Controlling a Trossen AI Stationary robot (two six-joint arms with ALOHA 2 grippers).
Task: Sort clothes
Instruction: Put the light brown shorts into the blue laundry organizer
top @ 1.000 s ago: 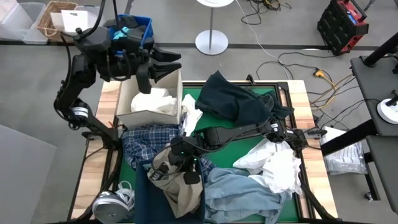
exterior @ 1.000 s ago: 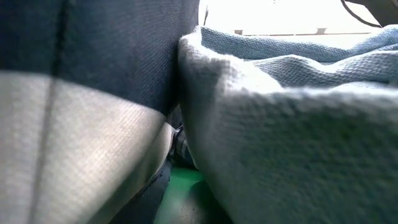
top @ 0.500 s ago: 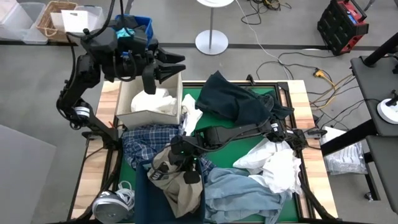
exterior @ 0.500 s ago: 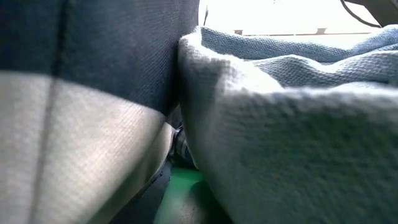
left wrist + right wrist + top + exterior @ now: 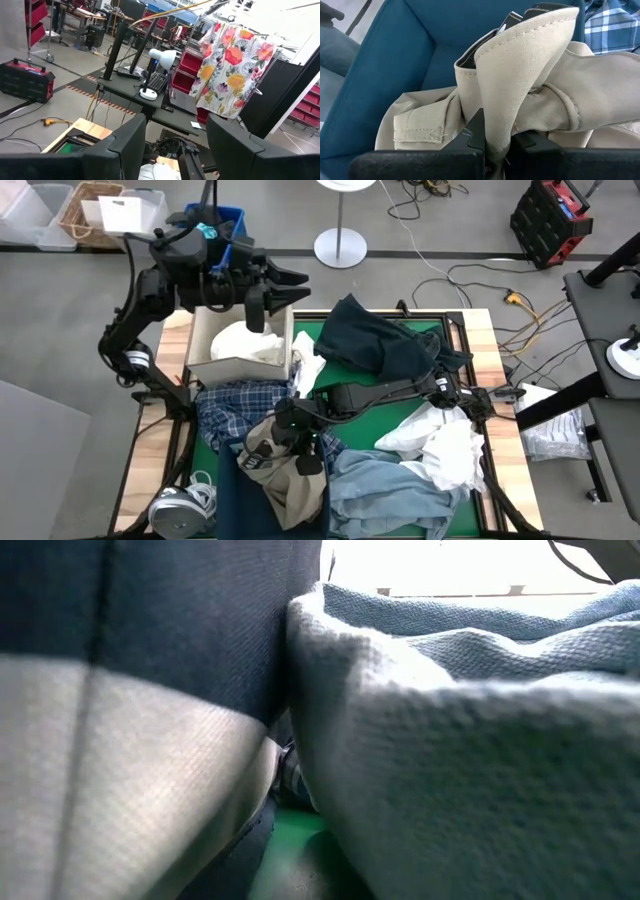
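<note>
The clothes lie heaped on the green mat. There is a dark navy piece [image 5: 380,340] at the far side, white shirts [image 5: 440,445] at the right and light blue denim [image 5: 385,490] near the front. A blue-white plaid shirt [image 5: 235,405] lies left of centre. Tan trousers [image 5: 275,470] lie partly over a blue bin [image 5: 228,500]. My right gripper [image 5: 292,438] is shut on the trousers. My left gripper [image 5: 278,288] hangs open and holds nothing above a pale box [image 5: 215,365] that has white cloth [image 5: 250,340] in it. My right gripper pinches a bunched fold of the tan trousers [image 5: 495,125] between its two fingers; several layers show. The fingers slant down from the table's right side. The rest of the trousers [image 5: 415,125] sags below the fingers over the blue bin [image 5: 380,75].
In the low view, denim [image 5: 450,740] and dark cloth [image 5: 150,620] lie close against the camera. A coiled white cable [image 5: 185,500] sits at the near left corner. Beyond the far left edge stand a blue crate [image 5: 225,225] and a wicker basket [image 5: 85,210].
My left gripper has moved toward the table's right edge above the pale box and has stayed open. My right gripper and the clothes have kept still.
</note>
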